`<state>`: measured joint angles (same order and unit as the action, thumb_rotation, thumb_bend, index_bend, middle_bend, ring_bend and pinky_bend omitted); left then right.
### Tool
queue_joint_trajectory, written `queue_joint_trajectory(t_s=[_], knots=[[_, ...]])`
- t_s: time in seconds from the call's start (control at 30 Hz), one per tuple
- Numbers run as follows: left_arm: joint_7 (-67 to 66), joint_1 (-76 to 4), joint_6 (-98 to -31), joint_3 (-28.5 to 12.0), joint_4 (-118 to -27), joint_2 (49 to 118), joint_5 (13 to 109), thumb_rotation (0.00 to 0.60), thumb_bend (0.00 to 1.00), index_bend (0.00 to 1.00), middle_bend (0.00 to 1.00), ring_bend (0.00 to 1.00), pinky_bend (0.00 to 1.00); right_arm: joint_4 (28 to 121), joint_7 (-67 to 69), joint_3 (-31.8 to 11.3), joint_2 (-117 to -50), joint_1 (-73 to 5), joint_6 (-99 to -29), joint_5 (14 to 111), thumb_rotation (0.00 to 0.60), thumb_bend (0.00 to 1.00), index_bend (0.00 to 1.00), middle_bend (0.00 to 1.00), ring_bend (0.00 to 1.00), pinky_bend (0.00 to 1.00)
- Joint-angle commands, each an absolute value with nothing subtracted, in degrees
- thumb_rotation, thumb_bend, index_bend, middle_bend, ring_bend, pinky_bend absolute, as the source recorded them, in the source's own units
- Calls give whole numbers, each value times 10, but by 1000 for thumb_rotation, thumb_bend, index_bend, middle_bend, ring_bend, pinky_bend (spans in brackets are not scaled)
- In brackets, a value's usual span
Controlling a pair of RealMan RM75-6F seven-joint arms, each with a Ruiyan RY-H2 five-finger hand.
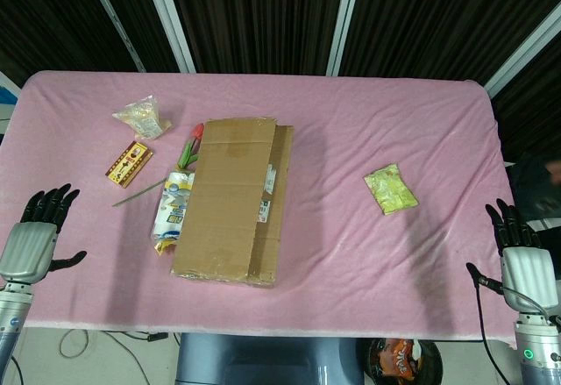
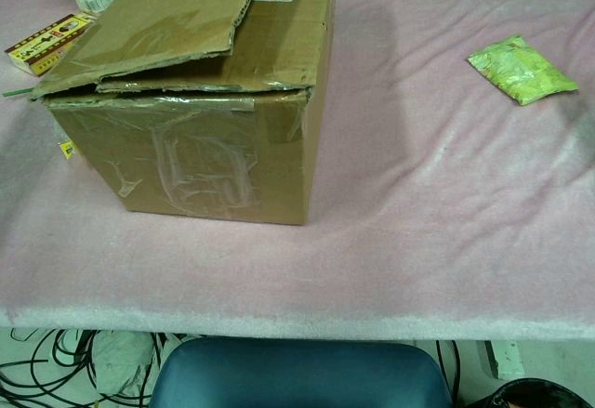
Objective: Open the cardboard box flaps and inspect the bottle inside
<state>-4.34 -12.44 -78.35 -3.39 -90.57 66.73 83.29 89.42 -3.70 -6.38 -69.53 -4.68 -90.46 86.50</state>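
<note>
A brown cardboard box [image 1: 232, 199] stands left of the table's middle, its top flaps lying down over it. In the chest view the box [image 2: 214, 120] shows its taped front wall, and one top flap sits slightly raised. The bottle inside is hidden. My left hand [image 1: 37, 234] hovers at the table's left front edge, fingers spread and holding nothing. My right hand [image 1: 521, 258] hovers at the right front edge, fingers also spread and empty. Both hands are well away from the box. Neither hand shows in the chest view.
A pink cloth [image 1: 368, 139] covers the table. Left of the box lie a clear snack bag [image 1: 143, 117], a red-and-gold packet [image 1: 129, 163], a white packet [image 1: 173, 205] and a red tulip [image 1: 190, 146]. A yellow-green pouch [image 1: 390, 188] lies right of the box.
</note>
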Motion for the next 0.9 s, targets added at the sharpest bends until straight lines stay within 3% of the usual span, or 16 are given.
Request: queue_joint_trajectory(t_s=[0.03, 0.43, 0.57, 0.77, 0.9], knots=[[-42, -125, -783, -33, -906, 667, 834, 600, 58, 0, 0, 0, 0, 893, -36, -64, -696, -47, -904, 865, 600, 209, 0, 0, 37, 218], [-74, -141, -776, -22, -896, 652, 877, 600, 61, 0, 0, 0, 0, 891, -32, -71, -703, -50, -903, 860, 600, 209, 0, 0, 38, 218], [-79, -158, -768, -22, -911, 635, 904, 600, 103, 0, 0, 0, 0, 888, -31, -72, -707, -52, -899, 858, 600, 209, 0, 0, 38, 218], [-85, -216, -720, -38, -953, 580, 946, 600, 318, 0, 0, 0, 0, 887, -25, -74, -710, -52, -899, 855, 600, 209, 0, 0, 38, 217], [-73, -281, -669, -70, -988, 543, 967, 600, 443, 0, 0, 0, 11, 886, -21, -75, -712, -53, -896, 852, 600, 208, 0, 0, 37, 218]])
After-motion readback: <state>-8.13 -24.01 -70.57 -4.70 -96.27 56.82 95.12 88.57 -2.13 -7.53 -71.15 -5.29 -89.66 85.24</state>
